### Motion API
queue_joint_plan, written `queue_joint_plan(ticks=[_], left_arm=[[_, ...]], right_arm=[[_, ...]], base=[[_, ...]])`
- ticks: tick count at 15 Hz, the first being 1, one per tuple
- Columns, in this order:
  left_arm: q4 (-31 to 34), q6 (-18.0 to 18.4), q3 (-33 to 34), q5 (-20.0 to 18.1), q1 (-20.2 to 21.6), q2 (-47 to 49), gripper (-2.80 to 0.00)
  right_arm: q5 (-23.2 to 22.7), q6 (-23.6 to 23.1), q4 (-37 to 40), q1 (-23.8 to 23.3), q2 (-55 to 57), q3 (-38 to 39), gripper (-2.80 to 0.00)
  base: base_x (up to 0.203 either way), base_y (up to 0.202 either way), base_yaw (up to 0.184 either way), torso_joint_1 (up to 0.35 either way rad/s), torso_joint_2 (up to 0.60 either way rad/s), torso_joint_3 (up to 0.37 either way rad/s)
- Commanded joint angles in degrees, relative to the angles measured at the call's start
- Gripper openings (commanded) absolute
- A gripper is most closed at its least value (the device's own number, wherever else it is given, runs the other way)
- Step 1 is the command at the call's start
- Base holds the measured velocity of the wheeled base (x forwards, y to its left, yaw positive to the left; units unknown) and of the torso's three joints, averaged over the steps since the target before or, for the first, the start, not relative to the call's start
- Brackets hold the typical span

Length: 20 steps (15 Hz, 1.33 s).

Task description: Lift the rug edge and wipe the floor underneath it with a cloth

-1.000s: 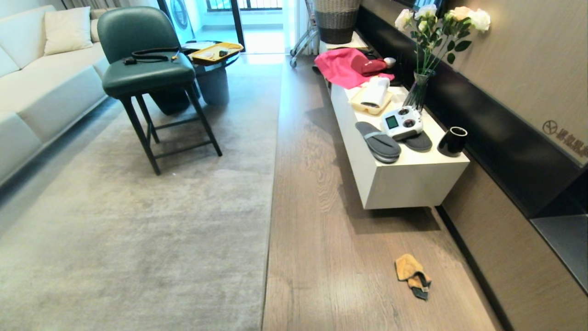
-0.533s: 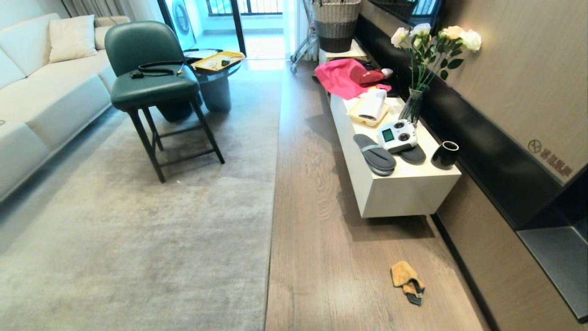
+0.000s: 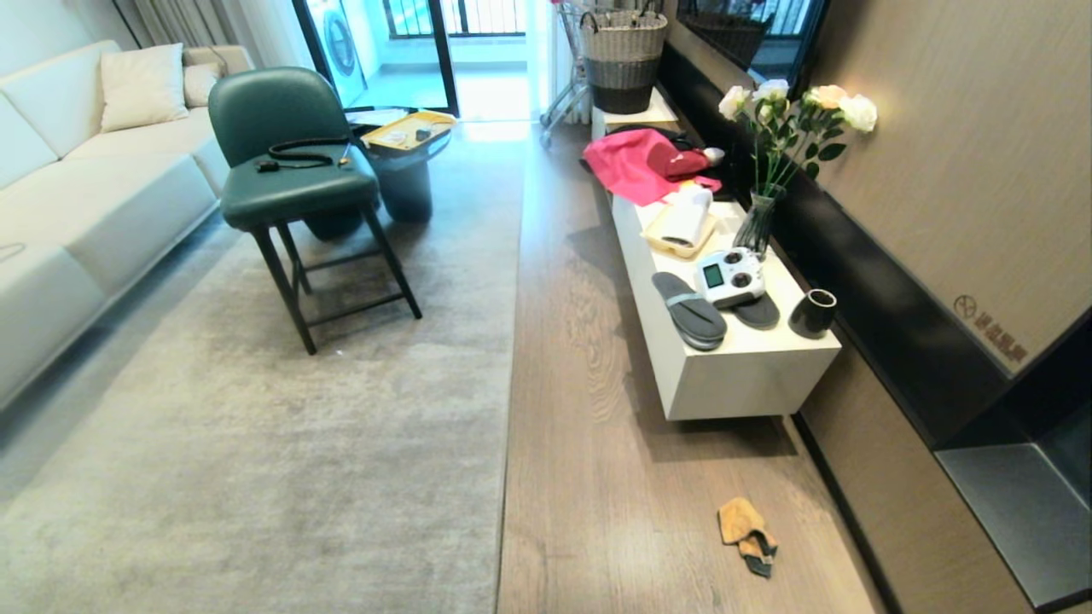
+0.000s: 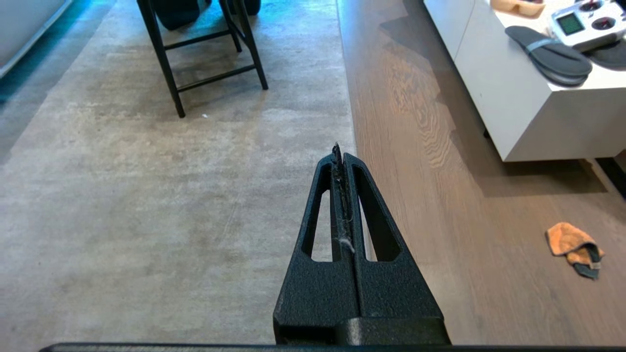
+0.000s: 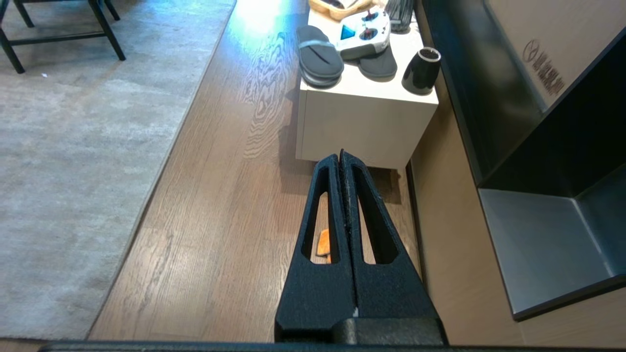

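One cloth (image 3: 746, 534) lies on my floor (image 3: 589, 477), well right of the flat rug edge (image 3: 507, 409), near the wall. Left gripper (image 4: 340, 149) hangs pressed together above that edge. Right gripper (image 5: 341, 155), likewise pressed together, hides most of the cloth.

Your right tool (image 5: 341, 157) hangs over the floor (image 5: 215, 234) with its two black fingers pressed flat together, holding nothing. Through a slot in one finger you can catch a sliver of the orange cloth (image 5: 323, 243) lying on the planks below. Just beyond the tip stands the white table (image 5: 367, 124), carrying a pair of grey slippers (image 5: 320, 56), a white remote controller (image 5: 362, 34) resting on one of them, and a black cup (image 5: 421, 71) near its right edge. The rug edge (image 5: 171, 142) runs straight along the left, lying flat.
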<state>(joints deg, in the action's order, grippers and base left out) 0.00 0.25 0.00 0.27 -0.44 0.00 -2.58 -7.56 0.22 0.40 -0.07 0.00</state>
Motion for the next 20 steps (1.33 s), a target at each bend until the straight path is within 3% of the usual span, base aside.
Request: queue_joint_plan(ticks=[1, 10, 20], left_arm=[[0.0, 0.0, 0.0, 0.0, 0.0, 0.0, -2.8], [0.0, 0.0, 0.0, 0.1, 0.0, 0.0, -2.8], [0.0, 0.0, 0.0, 0.0, 0.0, 0.0, -2.8]], right_arm=[[-0.1, 0.1, -0.1, 0.0, 0.1, 0.0, -2.8], [-0.1, 0.1, 0.0, 0.0, 0.1, 0.0, -2.8], [-0.1, 0.1, 0.0, 0.0, 0.1, 0.0, -2.8]], base=[[0.0, 0.0, 0.0, 0.176, -0.52, -0.356], [0.0, 0.0, 0.0, 0.217, -0.58, -0.366], [0.0, 0.0, 0.0, 0.154, -0.36, -0.211]])
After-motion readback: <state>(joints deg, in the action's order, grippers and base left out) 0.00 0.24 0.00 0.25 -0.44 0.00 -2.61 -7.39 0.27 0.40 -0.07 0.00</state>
